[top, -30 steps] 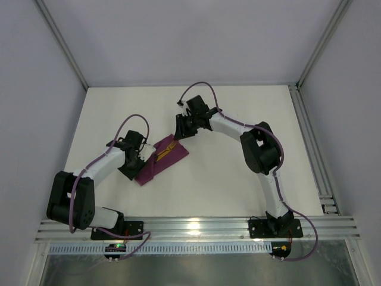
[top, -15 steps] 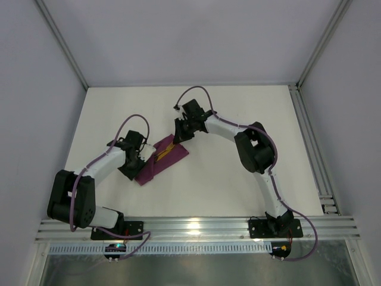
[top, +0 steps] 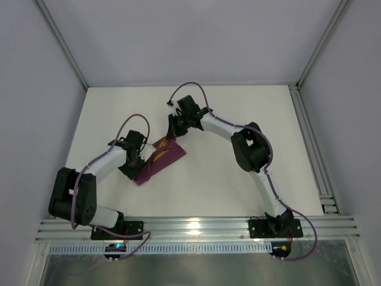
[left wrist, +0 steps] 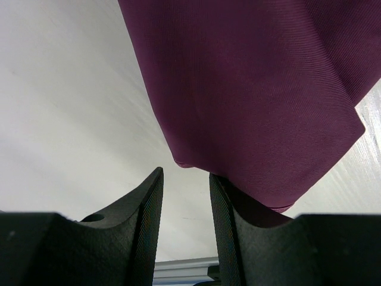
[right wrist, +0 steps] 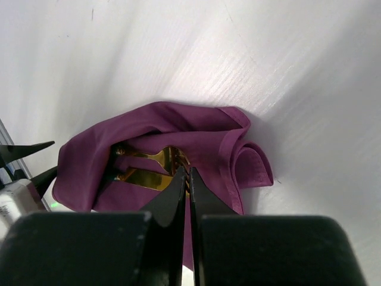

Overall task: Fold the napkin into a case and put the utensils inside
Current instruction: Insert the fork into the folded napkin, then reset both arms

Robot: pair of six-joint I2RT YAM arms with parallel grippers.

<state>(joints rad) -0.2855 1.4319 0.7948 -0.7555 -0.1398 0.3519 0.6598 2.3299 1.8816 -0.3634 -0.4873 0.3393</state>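
The magenta napkin [top: 156, 167] lies folded as a slim case [right wrist: 208, 128] on the white table. The utensils' gold heads stick out of its open end: the fork [right wrist: 161, 158] and, beside it, the knife [right wrist: 140, 177]. Their black handles are hidden inside the cloth. My right gripper [right wrist: 186, 171] is shut, its tips against the fork's tines at the case's far end [top: 172, 138]. My left gripper [left wrist: 186, 176] is open at the case's left edge [top: 141, 156]. Bare table shows between its fingers, and the napkin [left wrist: 256, 89] rests against the outer side of the right finger [left wrist: 223, 202].
An aluminium rail [top: 196, 226] runs along the near edge of the table, and another rail [top: 309, 143] runs down its right side. Grey walls enclose the white table [top: 238, 113] at the back and on both sides.
My right gripper has shut and moved left onto the utensil heads at the case's open end. The case has shifted slightly left. The left arm has not moved.
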